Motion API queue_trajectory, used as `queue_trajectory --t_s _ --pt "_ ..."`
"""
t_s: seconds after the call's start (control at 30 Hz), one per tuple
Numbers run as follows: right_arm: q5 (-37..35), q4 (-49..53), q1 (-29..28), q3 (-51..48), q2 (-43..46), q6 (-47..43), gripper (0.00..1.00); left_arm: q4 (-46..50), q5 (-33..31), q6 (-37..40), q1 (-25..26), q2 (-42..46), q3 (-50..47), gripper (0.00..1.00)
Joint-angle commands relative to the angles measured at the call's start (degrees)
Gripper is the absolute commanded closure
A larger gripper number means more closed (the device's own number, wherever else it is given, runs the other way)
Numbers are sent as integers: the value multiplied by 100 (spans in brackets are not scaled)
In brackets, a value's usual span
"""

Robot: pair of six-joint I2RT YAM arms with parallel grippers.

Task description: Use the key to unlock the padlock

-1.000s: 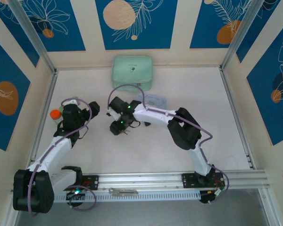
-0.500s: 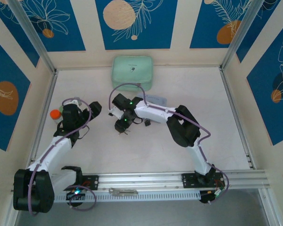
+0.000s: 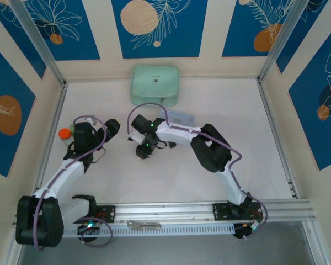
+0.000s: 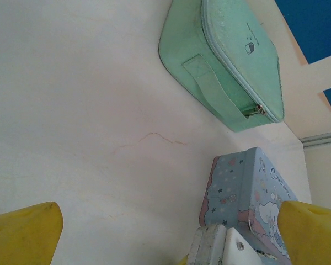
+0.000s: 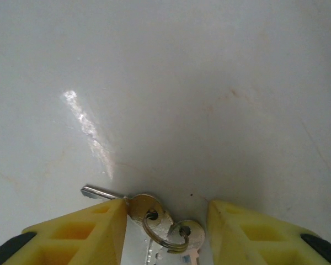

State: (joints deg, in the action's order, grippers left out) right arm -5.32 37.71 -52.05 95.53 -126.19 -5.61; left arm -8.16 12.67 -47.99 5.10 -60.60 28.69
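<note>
Two small silvery keys on a ring (image 5: 160, 221) lie flat on the white table, between the yellow fingers of my right gripper (image 5: 166, 221). Its left finger (image 5: 94, 226) touches one key's head; the right finger (image 5: 248, 229) stands a little apart, so the jaws are open around the key. From above, the right gripper (image 3: 145, 151) points down at mid-table. A tiny dark thing by the right forearm looks like the padlock (image 3: 169, 145). My left gripper (image 3: 107, 128) hangs wide open to the left, holding nothing.
A light-blue cartoon tin (image 4: 248, 187) sits behind the right arm, also seen from above (image 3: 179, 117). A mint-green zip case (image 3: 154, 84) lies at the back wall. An orange-capped bottle (image 3: 64, 134) stands at the left. A long grey tool (image 3: 143, 224) rests on the front rail.
The right gripper has shifted slightly over the table and its jaws have narrowed around the keys. The left arm has shifted slightly, wide open.
</note>
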Motion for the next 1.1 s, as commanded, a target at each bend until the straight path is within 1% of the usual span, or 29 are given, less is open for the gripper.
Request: queue_trajectory --t_s 0.0,0.03,0.13,0.2,0.23,0.33,0.37,0.6,0.7,0.8,0.87,0.93,1.07 --pt "52 16 -164 -239 -145 -25 61 -188 122 -117 -27 13 -69 1" --pt "32 4 -160 -280 -143 8 63 -192 135 -146 -18 13 -81 1" --pt "63 -49 -112 -415 -85 148 73 -258 157 -280 55 13 -142 0" --pt "87 -97 -91 -505 -17 227 86 -370 157 -426 152 -11 -203 0" --pt "127 -98 -87 -532 11 273 90 -432 149 -498 209 -26 -235 0" --pt "328 -106 -13 -626 156 695 99 -696 55 -756 507 -123 -340 0" --pt "431 -106 35 -686 224 930 100 -779 7 -845 639 -183 -362 0" --pt "1359 -577 345 -1492 1009 2671 100 -1429 -429 -1428 1497 -679 -546 0" --pt "1817 -955 600 -1889 1372 3521 100 -1660 -519 -1496 1640 -820 -557 0" --pt "2209 -1552 888 -2369 1752 4282 100 -1965 -446 -1451 1698 -890 -578 0" --pt "2201 -1769 1036 -2602 1958 4664 100 -2286 -392 -1450 1771 -908 -662 0" --pt "2031 -1916 1137 -2782 2190 4967 100 -2650 -370 -1454 1896 -921 -768 2" --pt "1344 -2192 1173 -3057 2636 5384 100 -3324 -444 -1631 2214 -1068 -946 9"
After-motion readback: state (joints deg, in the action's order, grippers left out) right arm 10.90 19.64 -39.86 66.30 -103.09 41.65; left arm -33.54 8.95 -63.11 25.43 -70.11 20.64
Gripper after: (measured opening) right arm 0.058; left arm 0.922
